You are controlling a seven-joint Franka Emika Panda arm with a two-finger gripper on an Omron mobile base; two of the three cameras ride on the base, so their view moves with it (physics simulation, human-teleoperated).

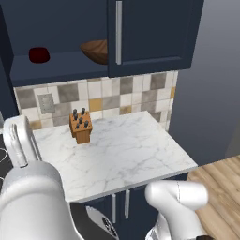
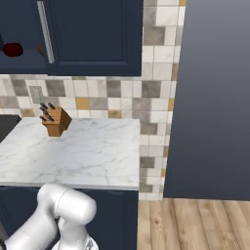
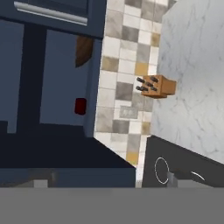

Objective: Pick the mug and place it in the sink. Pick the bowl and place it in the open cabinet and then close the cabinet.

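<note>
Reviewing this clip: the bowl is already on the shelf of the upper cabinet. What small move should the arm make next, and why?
Probably reach toward the open left side of the cabinet to find its door and swing it shut. The bowl rests on the shelf beside a small dark red thing, the right door is already closed, and the marble counter holds a knife block, so closing looks like the remaining step.

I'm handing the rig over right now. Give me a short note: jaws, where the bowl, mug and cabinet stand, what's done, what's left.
Jaws: open, holding nothing.
Bowl: on the shelf of the upper cabinet, partly behind the right door.
Cabinet: left side open, right door shut. A small dark red thing sits on the same shelf.
Mug: not seen from here, so check the sink before you count it as done.
Knife block stands on the marble counter.
Done: bowl placed.
Left: close the cabinet.
</note>
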